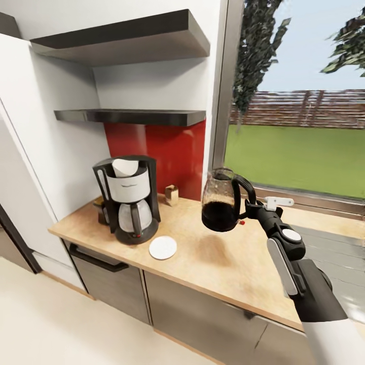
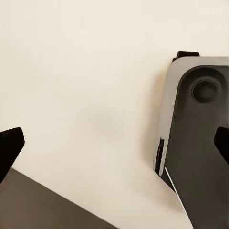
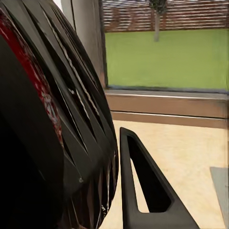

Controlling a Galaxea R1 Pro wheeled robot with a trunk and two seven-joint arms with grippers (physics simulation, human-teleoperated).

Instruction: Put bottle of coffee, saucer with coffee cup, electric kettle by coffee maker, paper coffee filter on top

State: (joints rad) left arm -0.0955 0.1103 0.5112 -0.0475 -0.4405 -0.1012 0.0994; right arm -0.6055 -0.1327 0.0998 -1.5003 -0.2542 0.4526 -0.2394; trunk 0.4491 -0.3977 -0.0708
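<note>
1. Now my right end effector (image 1: 249, 207) is clamped on the black loop handle of the kettle (image 1: 221, 200) and holds it upright in the air above the bench (image 1: 228, 263), clear of the wood, with its shadow on the surface below.
2. The kettle hangs to the right of the coffee maker (image 1: 129, 197), well apart from it, near the window (image 1: 299, 96).
3. In my right wrist view the kettle's dark ribbed side (image 3: 52, 124) sits close against one black finger (image 3: 148, 191).
4. The coffee maker stands at the left end of the bench, with a white filter (image 1: 124, 167) sitting in its top.
5. The saucer (image 1: 162, 248) lies flat on the bench just right of the coffee maker's base, at its near side.
6. A dark jar (image 1: 102, 211) stands half hidden behind the coffee maker on its left.
7. A small brown box (image 1: 172, 195) sits by the red backsplash, below the thin black shelf (image 1: 132, 117).
8. My left end effector (image 2: 114, 143) is spread wide and grips nothing, hanging over a pale floor (image 2: 86, 86).
</note>
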